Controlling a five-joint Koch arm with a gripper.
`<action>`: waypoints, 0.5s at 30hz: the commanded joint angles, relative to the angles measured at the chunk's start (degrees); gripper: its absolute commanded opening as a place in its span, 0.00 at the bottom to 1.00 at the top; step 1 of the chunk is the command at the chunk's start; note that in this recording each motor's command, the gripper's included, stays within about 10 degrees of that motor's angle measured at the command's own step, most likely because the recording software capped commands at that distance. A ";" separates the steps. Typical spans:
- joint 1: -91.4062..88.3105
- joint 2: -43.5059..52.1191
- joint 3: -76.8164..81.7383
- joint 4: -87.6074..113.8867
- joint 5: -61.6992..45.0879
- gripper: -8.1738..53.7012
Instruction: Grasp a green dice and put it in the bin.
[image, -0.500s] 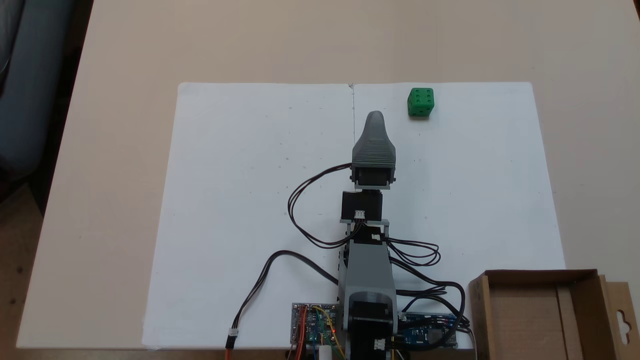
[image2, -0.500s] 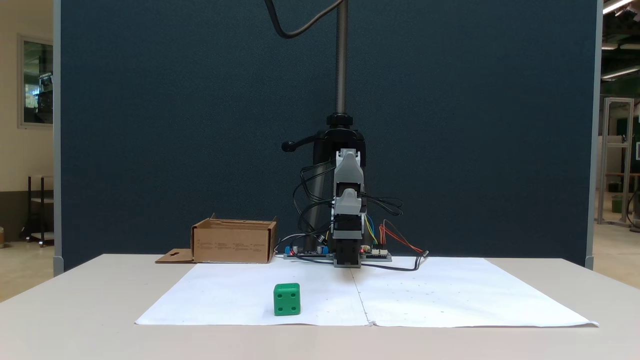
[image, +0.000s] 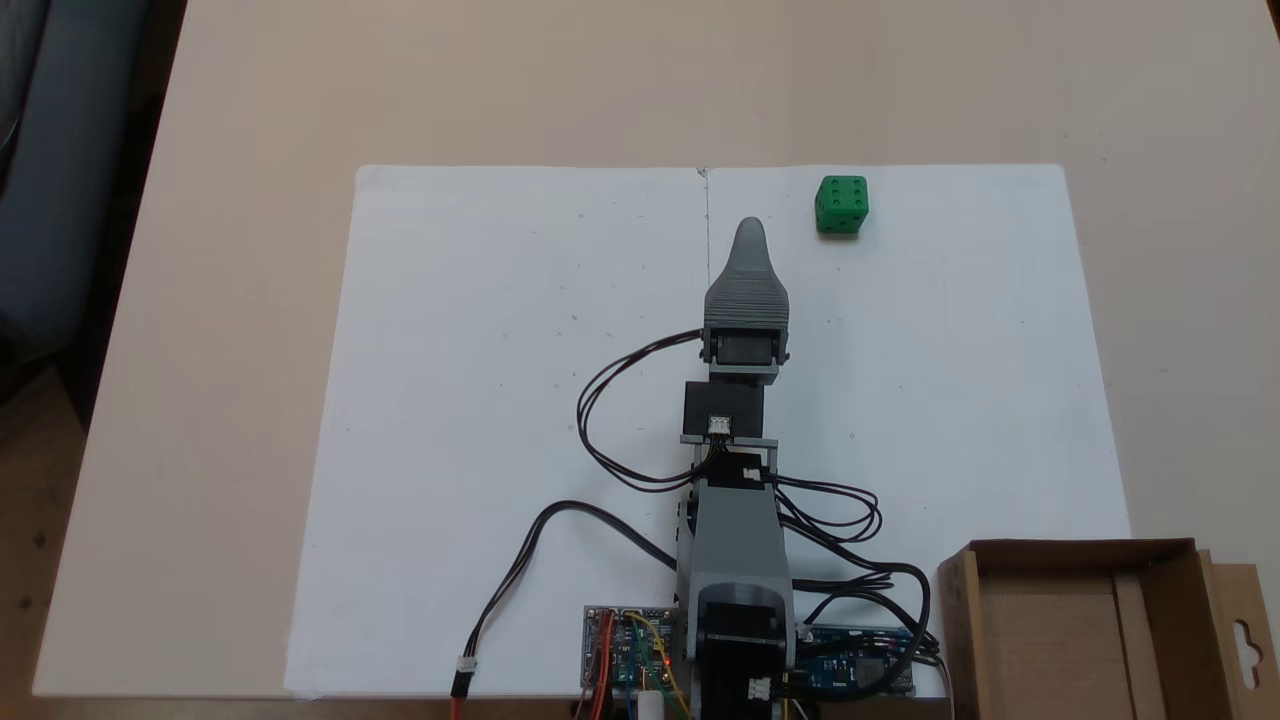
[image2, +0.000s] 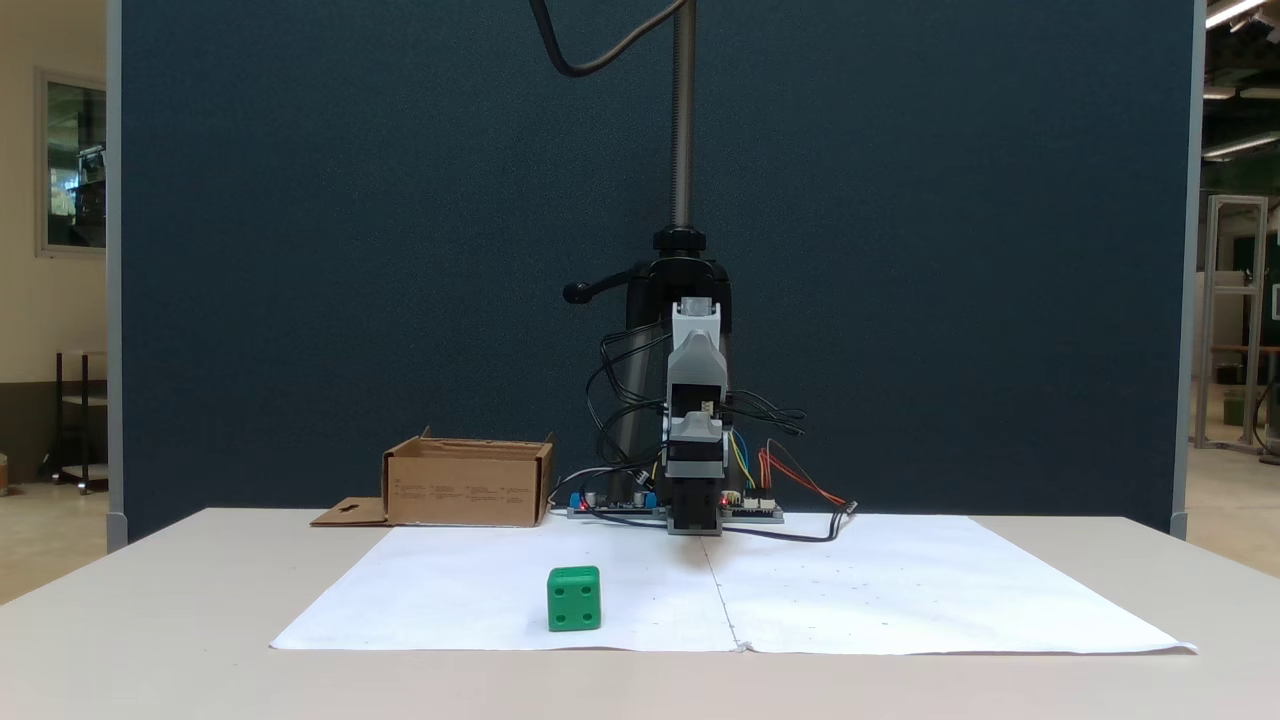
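Gripper (image: 750, 232) above white paper, jaw spread indiscernible, touching nothing, green dice (image: 841, 205) apart from it

— Where did the green dice (image: 841, 204) sit?
— On the paper sheet (image: 480, 400), near its far edge in a fixed view, right of the gripper (image: 750, 232), apart from it.
— And the bin (image: 1075, 560)?
— On the table (image: 640, 80), at the sheet's near right corner, beside the arm's base (image: 735, 640).

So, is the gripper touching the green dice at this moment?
Apart. In a fixed view from above, white paper shows plainly between the gripper and the green dice, which sits to its right.
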 joint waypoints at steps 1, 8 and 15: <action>0.62 6.15 3.87 -1.14 -1.23 0.85; 0.35 6.15 3.87 -1.05 -1.23 0.85; 0.18 6.15 3.87 -1.14 -1.14 0.85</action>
